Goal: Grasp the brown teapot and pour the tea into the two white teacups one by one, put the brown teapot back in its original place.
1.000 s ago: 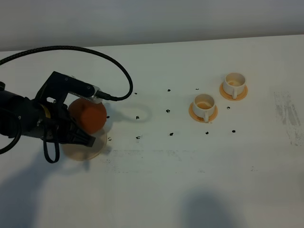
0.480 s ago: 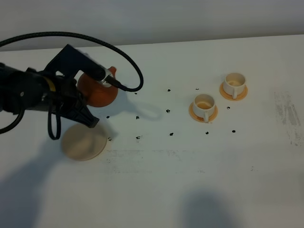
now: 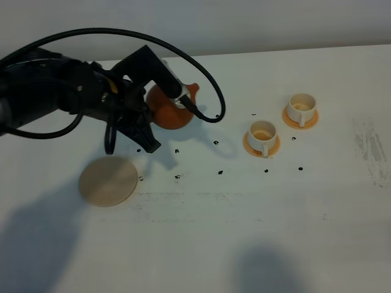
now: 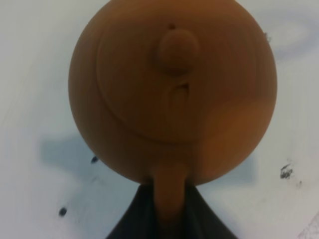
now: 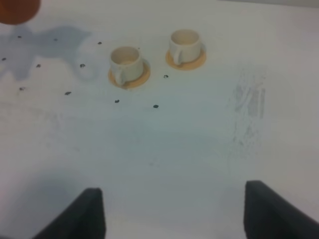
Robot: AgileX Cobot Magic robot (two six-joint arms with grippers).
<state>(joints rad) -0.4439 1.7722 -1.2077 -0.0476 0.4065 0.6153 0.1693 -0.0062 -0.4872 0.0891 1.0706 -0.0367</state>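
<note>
White speckled surface: from overhead, the teapot hangs above it, between coaster and cups. The left wrist view shows the left pincer clenched on its handle. The right wrist view shows the right pincer released.

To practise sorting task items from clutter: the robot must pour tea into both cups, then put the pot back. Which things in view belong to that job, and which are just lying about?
Belongs to the job:
- brown teapot, held by the left gripper
- nearer teacup
- farther teacup
- tan coaster

Just lying about:
- black specks on the table
- grey scuff marks
</note>
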